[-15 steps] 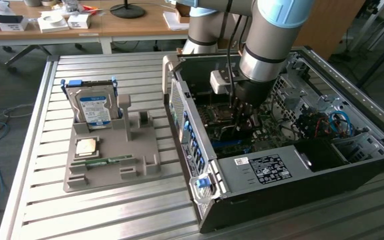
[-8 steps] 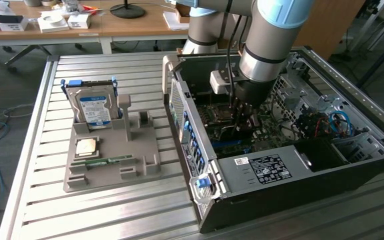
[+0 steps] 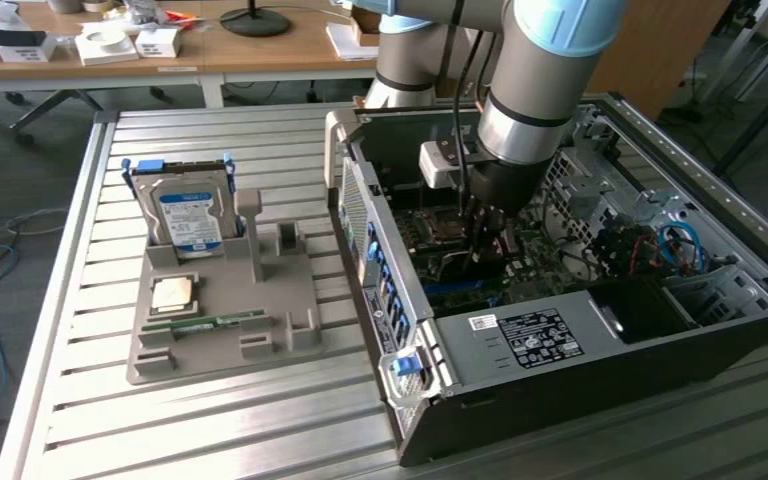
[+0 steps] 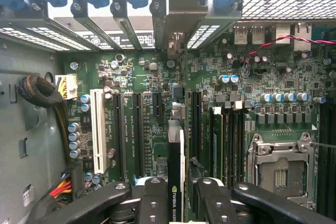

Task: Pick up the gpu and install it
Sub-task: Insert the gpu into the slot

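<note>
The gpu [image 4: 176, 169] shows edge-on in the wrist view as a thin dark card with a green logo. It stands upright over the black slots of the motherboard [image 4: 152, 77], and its silvery bracket [image 4: 176, 17] reaches the case's rear slot openings. My gripper [image 4: 177, 205] is shut on the gpu, one black finger on each face. In the exterior view the gripper [image 3: 482, 228] is down inside the open computer case [image 3: 404, 300], with the gpu [image 3: 475, 258] dark beneath it, close to the board.
Left of the case, a grey fixture [image 3: 224, 300] holds a hard drive [image 3: 187, 215], a processor chip [image 3: 173, 295] and a memory stick [image 3: 204, 323]. Inside the case are the power supply [image 3: 531, 340], a processor socket [image 4: 281, 166], a white slot [image 4: 97, 129] and a cable bundle [image 4: 39, 90].
</note>
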`<state>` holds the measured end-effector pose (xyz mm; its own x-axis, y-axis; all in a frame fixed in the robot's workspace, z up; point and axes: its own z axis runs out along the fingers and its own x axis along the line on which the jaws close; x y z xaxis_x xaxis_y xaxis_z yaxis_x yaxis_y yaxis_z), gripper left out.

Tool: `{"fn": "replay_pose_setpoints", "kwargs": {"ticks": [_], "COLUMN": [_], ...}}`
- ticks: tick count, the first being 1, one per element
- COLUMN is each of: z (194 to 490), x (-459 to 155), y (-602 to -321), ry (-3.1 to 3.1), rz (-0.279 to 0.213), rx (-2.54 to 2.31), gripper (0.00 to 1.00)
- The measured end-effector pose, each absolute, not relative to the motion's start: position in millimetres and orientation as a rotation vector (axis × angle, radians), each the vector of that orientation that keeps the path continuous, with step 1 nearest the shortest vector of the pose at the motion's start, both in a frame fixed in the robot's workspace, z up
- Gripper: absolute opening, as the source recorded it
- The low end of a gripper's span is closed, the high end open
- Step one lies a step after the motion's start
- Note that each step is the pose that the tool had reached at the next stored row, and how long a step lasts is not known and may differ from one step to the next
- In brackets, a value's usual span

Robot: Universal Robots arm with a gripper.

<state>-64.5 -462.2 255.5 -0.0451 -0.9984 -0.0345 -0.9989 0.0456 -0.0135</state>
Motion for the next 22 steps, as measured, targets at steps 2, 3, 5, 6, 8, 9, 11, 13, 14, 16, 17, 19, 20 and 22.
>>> {"fn": "replay_pose_setpoints", "kwargs": {"ticks": [2,3,5,6,8,9,11,13,14,16,17,19,20,22], "z": [255.4,255.4,255.4,255.4,254.7,254.4,254.4,254.3,254.3,253.9,253.5,252.9,252.8,252.8], "x": [-64.6,-64.6,-64.6,-64.6,-64.7,-64.7,-64.6,-64.7,-64.7,-64.7,-64.6,-64.6,-64.7,-64.7], "y": [-462.1,-462.1,-462.2,-462.2,-462.2,-462.2,-462.2,-462.2,-462.2,-462.1,-462.1,-462.2,-462.2,-462.2], "ry": [2.247,2.247,2.247,2.247,2.247,2.247,2.247,2.247,2.247,2.247,2.247,2.247,2.247,2.247], "rz": [0.022,0.022,0.022,0.022,0.022,0.022,0.022,0.022,0.022,0.022,0.022,0.022,0.022,0.022], "rx": [-2.147,-2.147,-2.147,-2.147,-2.147,-2.147,-2.147,-2.147,-2.147,-2.146,-2.147,-2.147,-2.147,-2.147], "gripper": [0.26,0.26,0.26,0.26,0.26,0.26,0.26,0.26,0.26,0.26,0.26,0.26,0.26,0.26]}}
